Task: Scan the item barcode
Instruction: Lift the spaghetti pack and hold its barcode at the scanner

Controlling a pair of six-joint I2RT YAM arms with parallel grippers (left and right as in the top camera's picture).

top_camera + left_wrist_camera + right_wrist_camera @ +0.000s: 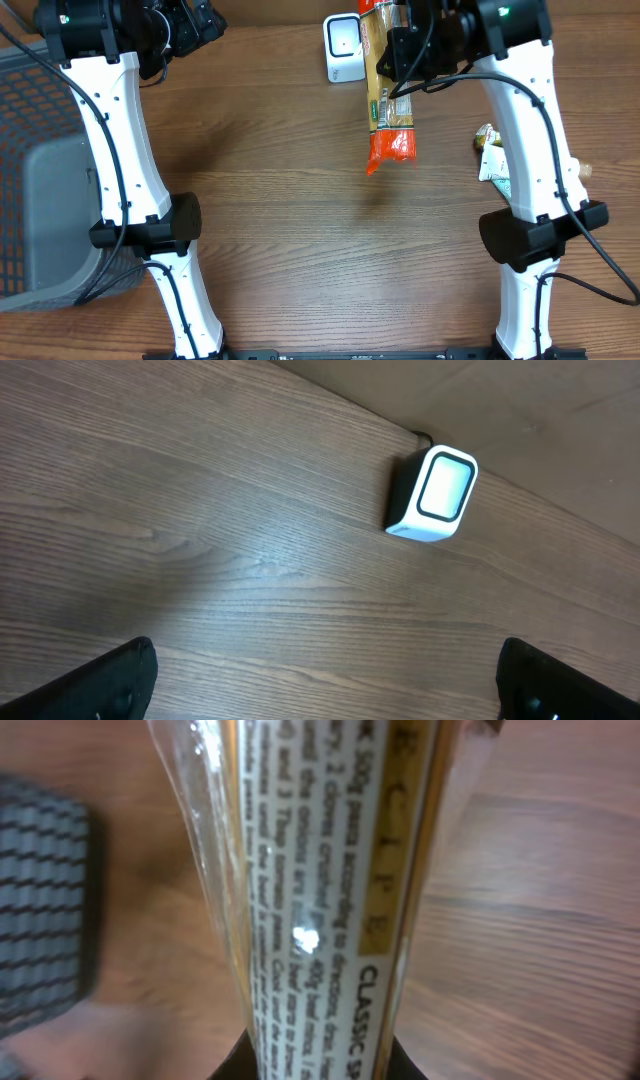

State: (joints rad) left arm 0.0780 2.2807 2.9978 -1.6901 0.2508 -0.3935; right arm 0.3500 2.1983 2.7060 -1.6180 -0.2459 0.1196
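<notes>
- Brown wood-grain table (300, 230), evenly lit, mostly bare in the middle.
- Far left: grey mesh basket (30, 150) hanging over the table edge.
- Left claw (330, 678) near the far left corner, fingers spread wide apart, nothing between them; aimed at bare wood with the scanner in its view.
- Top centre: small white scanner (342, 47) standing on the table, pale window lit.
- Just right of the scanner: long narrow pasta packet (385, 95), lifted off the table, orange end pointing toward the near edge, top end out of the overhead view.
- Printed recipe text facing the right wrist camera; barcode not made out in any view.
- Right claw (405, 50) closed tight across the upper part of the packet.
- Probably light. Clear film likely slick and crinkly, dry strands inside stiff but brittle.
- Best gripped across the narrow width, as now, firmly enough to stop sliding without snapping the contents; long free end liable to swing when turned toward the scanner.
- Far right: small green-and-white pack (492, 155) lying beside the right arm, untouched.
</notes>
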